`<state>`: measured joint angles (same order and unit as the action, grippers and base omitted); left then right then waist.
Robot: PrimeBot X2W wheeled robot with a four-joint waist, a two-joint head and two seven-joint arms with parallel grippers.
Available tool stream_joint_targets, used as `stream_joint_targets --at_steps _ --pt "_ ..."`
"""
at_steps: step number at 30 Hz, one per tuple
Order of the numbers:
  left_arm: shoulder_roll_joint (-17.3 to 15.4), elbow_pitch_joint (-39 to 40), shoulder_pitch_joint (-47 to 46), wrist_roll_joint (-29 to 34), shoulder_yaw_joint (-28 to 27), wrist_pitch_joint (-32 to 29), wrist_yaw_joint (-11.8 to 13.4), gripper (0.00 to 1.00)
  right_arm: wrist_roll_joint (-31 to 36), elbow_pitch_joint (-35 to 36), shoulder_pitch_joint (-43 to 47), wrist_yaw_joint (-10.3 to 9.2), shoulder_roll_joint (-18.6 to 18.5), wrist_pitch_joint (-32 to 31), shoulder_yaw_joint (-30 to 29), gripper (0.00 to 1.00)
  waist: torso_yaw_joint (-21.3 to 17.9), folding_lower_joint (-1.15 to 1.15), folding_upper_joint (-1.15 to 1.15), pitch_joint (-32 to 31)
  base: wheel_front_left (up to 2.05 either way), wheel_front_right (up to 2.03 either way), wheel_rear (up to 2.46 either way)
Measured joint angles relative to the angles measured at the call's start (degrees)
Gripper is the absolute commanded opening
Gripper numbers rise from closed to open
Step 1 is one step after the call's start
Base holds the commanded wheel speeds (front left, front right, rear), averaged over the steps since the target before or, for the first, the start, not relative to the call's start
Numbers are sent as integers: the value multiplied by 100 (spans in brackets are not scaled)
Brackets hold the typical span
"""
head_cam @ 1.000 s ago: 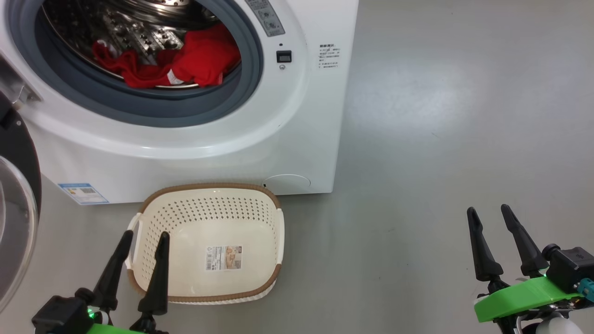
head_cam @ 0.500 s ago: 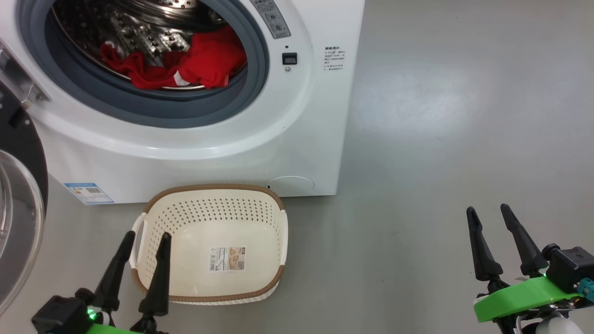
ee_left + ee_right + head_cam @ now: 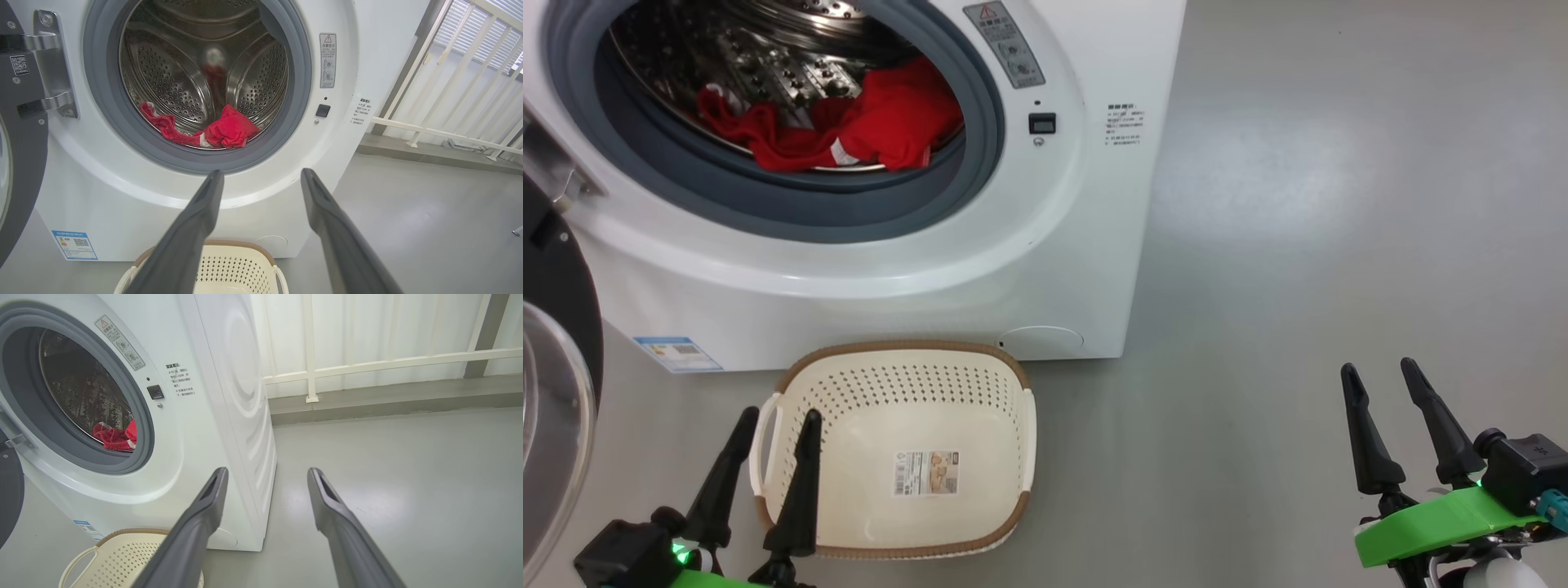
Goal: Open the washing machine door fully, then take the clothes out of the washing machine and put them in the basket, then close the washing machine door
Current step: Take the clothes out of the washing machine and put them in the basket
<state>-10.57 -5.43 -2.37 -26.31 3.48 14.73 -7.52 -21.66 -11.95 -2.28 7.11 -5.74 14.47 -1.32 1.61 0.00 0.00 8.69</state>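
Two empty hands: my left hand (image 3: 781,415) and right hand (image 3: 1377,367), both parted, held low before the washing machine (image 3: 931,269). Its door (image 3: 564,278) stands wide open beside it, clearing my reach to the red clothes (image 3: 882,122) inside its drum (image 3: 768,57). The basket (image 3: 898,349) sits at its foot for the drop.

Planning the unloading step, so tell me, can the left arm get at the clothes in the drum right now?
Probably yes. The door hangs open off to the left, nothing stands before the drum, and the left gripper is open, aimed at the clothes. The basket sits low, under that path.
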Motion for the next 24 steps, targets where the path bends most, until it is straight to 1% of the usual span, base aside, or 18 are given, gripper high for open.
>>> stream_joint_targets --at_steps 15,24 --pt "-57 -75 -28 -9 14 0 0 100 0 1 -6 0 7 0 22 100 -23 0 0 54 93 -116 24" --pt "-83 -214 -142 10 62 0 0 100 0 0 -8 0 11 0 25 100 -21 0 0 81 18 -19 1"
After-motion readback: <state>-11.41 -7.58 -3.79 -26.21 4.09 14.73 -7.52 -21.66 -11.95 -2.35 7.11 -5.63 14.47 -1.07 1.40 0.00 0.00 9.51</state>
